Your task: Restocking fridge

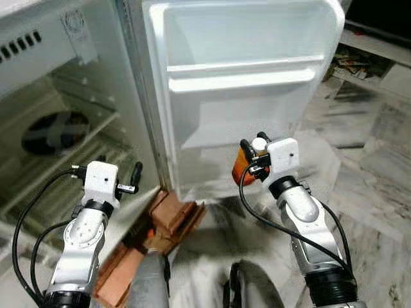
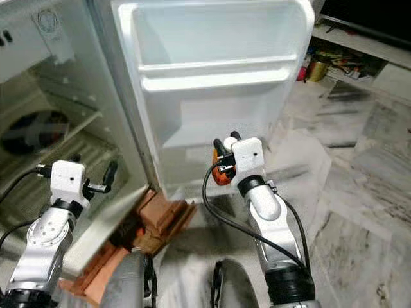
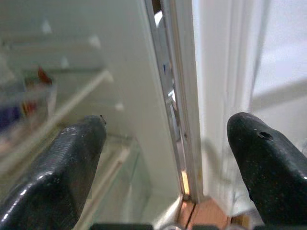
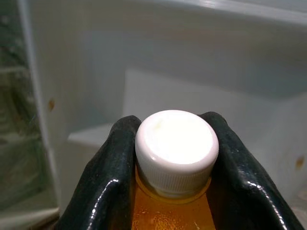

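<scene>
no text can be read; the sticker (image 1: 77, 32) inside the fridge (image 1: 244, 96) is too blurred.

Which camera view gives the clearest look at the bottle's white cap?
The right wrist view: the white cap sits close up between the right gripper fingers. Both eye views show it small and distant, above the orange bottle.

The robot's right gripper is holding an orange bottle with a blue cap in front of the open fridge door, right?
Not quite: the cap is white, as the right wrist view shows. The right gripper does hold the orange bottle before the open fridge door.
</scene>
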